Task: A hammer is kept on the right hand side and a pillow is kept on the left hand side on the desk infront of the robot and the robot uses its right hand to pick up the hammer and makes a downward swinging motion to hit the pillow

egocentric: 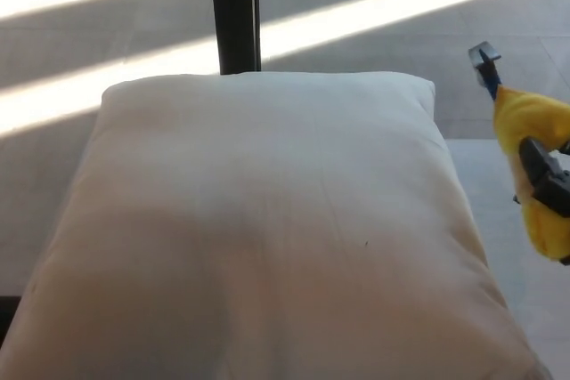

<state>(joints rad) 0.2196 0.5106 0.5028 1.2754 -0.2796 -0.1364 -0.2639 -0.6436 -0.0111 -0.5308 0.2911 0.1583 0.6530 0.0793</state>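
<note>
Pillow (267, 238), white, plump, fills most of the head view; its near edge runs off the bottom of the frame. A pale tabletop shows to the right of it. Behind it, a dark upright post (235, 11) and a pale tiled floor (107, 37) crossed by bright bands of sun.

Right hand (545, 180) enters at the right edge, just beside the pillow's right side and off it. Black fingers (537, 166) are wrapped around a yellow handle. Hammer (525, 144) is held head-up: a blue neck rises from the yellow grip to a small dark head at top, tilted slightly toward the pillow. It looks raised, but height above the pillow is not certain from this angle.

Left hand not in view.

Judged step: pick-up done, hammer in the grasp and cocked; the strike has not landed. Next move calls for carrying the hammer leftward over the pillow and swinging down onto its middle, with the grip kept firm so the handle does not twist.

No brand, label or writing readable on hammer or pillow.
</note>
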